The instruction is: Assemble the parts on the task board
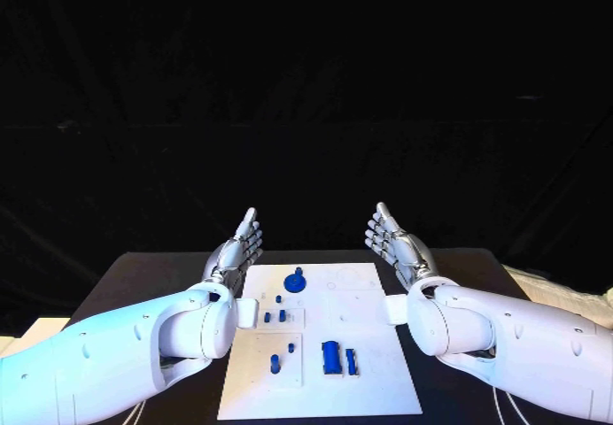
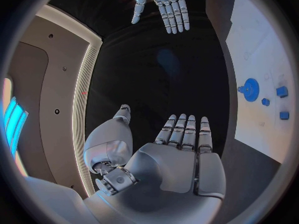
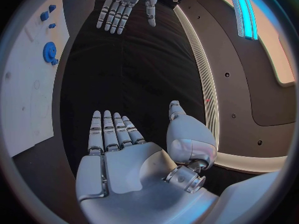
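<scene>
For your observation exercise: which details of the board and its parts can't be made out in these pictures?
- Board left edge, head view: hidden under the left arm.
- Small parts, head view: too small to tell shapes.
- Board, both wrist views: cut off by the circle's rim.
- Whether the blue gear lies loose or is seated: cannot tell.

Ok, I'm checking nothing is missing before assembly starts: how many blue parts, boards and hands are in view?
Blue parts: 8, as far as the head view shows
White task board: 1
Silver hands: 2, the left hand and the right hand, both holding nothing
Total: 11
</scene>
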You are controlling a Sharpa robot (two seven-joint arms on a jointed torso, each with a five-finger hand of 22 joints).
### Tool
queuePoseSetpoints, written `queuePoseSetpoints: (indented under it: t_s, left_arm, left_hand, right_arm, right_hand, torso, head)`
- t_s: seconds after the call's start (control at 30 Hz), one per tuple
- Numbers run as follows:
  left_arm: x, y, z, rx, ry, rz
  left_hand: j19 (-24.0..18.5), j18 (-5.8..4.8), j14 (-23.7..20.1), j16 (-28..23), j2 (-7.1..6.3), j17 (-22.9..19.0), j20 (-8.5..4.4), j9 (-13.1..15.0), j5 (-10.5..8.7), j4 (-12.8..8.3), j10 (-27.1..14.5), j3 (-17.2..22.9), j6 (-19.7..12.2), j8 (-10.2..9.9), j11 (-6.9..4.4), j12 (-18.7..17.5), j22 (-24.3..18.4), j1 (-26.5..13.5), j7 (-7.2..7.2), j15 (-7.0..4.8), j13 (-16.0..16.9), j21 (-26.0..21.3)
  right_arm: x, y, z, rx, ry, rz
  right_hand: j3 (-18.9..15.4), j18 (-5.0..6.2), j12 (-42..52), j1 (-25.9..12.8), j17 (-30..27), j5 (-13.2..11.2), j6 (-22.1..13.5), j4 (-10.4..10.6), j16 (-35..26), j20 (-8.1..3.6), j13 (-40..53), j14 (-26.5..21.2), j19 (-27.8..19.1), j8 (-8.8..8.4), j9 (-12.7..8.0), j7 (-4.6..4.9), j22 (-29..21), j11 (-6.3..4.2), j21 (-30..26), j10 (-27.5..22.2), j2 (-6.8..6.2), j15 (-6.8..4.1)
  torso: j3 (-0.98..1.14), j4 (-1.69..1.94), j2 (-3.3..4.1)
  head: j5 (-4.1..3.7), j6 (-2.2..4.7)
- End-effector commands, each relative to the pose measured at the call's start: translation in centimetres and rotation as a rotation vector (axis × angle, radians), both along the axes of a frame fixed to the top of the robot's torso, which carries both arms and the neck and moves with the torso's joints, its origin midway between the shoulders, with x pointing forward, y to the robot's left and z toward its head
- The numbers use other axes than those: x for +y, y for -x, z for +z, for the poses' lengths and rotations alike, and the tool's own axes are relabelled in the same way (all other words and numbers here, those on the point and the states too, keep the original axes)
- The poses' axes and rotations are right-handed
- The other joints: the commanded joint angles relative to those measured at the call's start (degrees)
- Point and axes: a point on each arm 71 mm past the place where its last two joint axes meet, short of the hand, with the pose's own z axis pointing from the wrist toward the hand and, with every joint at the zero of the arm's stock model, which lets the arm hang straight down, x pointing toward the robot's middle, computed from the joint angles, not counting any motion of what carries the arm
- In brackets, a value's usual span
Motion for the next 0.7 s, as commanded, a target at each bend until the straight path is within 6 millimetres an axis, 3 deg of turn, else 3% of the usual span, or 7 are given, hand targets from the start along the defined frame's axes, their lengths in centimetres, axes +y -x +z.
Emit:
queuePoseSetpoints:
  t_s: [0.03,0.17,0.2,0.3,0.33,0.67,0.7]
  left_arm:
    - [0.3,0.28,0.73,-0.095,-0.077,0.075]
    - [0.29,0.32,0.73,-0.096,-0.078,0.077]
    - [0.29,0.32,0.73,-0.096,-0.078,0.077]
    - [0.29,0.32,0.73,-0.096,-0.078,0.077]
    - [0.29,0.32,0.73,-0.096,-0.078,0.077]
    - [0.29,0.32,0.73,-0.096,-0.078,0.077]
    - [0.29,0.32,0.73,-0.096,-0.078,0.077]
  left_hand:
    - [-4.0,-2.26,-5.24,-0.65,0.08,-0.14,-3.97,-0.08,-0.35,-0.02,-5.84,-3.88,-5.46,-0.3,-0.6,-0.33,-2.28,-7.89,-0.31,-0.34,-0.09,-0.35]
    - [-5.31,-2.26,-7.04,-0.65,0.08,-0.14,-3.97,-0.08,-0.35,-0.02,-7.85,-3.88,-7.32,-0.3,-0.6,-0.33,-3.06,-10.61,-0.31,-0.34,-0.09,-0.35]
    - [-5.49,-2.26,-7.3,-0.65,0.08,-0.14,-3.97,-0.08,-0.35,-0.02,-8.13,-3.88,-7.6,-0.3,-0.6,-0.33,-7.12,-10.98,-0.31,-0.34,-0.09,-0.35]
    - [-6.29,-2.26,-8.33,-0.65,0.08,-0.14,-3.97,-0.08,-0.35,-0.02,-9.32,-3.88,-8.73,-0.3,-0.6,-0.33,-7.12,-12.58,-0.31,-0.34,-0.09,-0.35]
    - [-6.48,-2.26,-8.65,-0.65,0.08,-0.14,-3.97,-0.08,-0.35,-0.02,-9.66,-3.88,-9.04,-0.3,-0.6,-0.33,-7.12,-13.06,-0.31,-0.34,-0.09,-0.35]
    - [-8.44,-2.26,-11.24,-0.65,0.08,-0.14,-3.97,-0.08,-0.35,-0.02,-12.69,-3.88,-11.82,-0.3,-0.6,-0.33,-7.12,-17.16,-0.31,-0.34,-0.09,-0.35]
    - [-12.5,-2.26,-11.49,-0.65,0.08,-0.14,-3.97,-0.08,-0.35,-0.02,-12.93,-3.88,-12.09,-0.3,-0.6,-0.33,-7.12,-17.45,-0.31,-0.34,-0.09,-0.35]
  right_arm:
    - [-0.44,0.13,0.2,-0.022,0.007,-0.084]
    - [-0.44,0.13,0.2,-0.022,0.007,-0.084]
    - [-0.44,0.13,0.2,-0.022,0.007,-0.084]
    - [-0.44,0.13,0.2,-0.022,0.007,-0.084]
    - [-0.44,0.13,0.2,-0.022,0.007,-0.084]
    - [-0.44,0.13,0.2,-0.022,0.007,-0.084]
    - [-0.44,0.13,0.2,-0.022,0.007,-0.084]
  right_hand:
    - [-0.47,-3.01,-0.35,-8.35,-2.65,-0.9,-5.42,-0.07,-0.38,-1.14,-0.1,-6.31,-5.88,-0.41,-0.15,-0.74,-0.49,-0.3,-2.69,-6.09,-0.01,-0.06]
    - [-0.47,-3.01,-0.35,-11.29,-3.59,-0.9,-7.35,-0.07,-0.38,-1.14,-0.1,-8.53,-7.93,-0.41,-0.15,-0.74,-0.49,-0.3,-2.69,-8.25,-0.01,-0.06]
    - [-0.47,-3.01,-0.35,-11.61,-3.69,-0.9,-7.56,-0.07,-0.38,-1.14,-0.1,-8.8,-8.16,-0.41,-0.15,-0.74,-0.49,-0.3,-2.69,-8.49,-0.01,-0.06]
    - [-0.47,-3.01,-0.35,-13.32,-4.23,-0.9,-8.68,-0.07,-0.38,-1.14,-0.1,-10.1,-9.36,-0.41,-0.15,-0.74,-0.49,-0.3,-2.69,-9.77,-0.01,-0.06]
    - [-0.47,-3.01,-0.35,-13.82,-8.39,-0.9,-9.01,-0.07,-0.38,-1.14,-0.1,-10.46,-9.69,-0.41,-0.15,-0.74,-0.49,-0.3,-2.69,-10.13,-0.01,-0.06]
    - [-0.47,-3.01,-0.35,-18.04,-8.39,-0.9,-11.77,-0.07,-0.38,-1.14,-0.1,-13.72,-12.71,-0.41,-0.15,-0.74,-0.49,-0.3,-2.69,-13.24,-0.01,-0.06]
    - [-0.47,-3.01,-0.35,-18.45,-8.39,-0.9,-11.96,-0.07,-0.38,-1.14,-0.1,-13.98,-12.84,-0.41,-0.15,-0.74,-0.49,-0.3,-2.69,-13.51,-0.01,-0.06]
  torso:
    - [0.01,-0.02,-0.02]
    - [0.01,-0.02,-0.02]
    - [0.01,-0.02,-0.02]
    - [0.01,-0.02,-0.02]
    - [0.01,-0.02,-0.02]
    - [0.01,-0.02,-0.02]
    - [0.01,-0.02,-0.02]
  head:
    - [0.01,0.0]
    - [0.01,0.0]
    - [0.01,0.0]
    - [0.01,0.0]
    - [0.01,0.0]
    - [0.01,0.0]
    - [0.01,0.0]
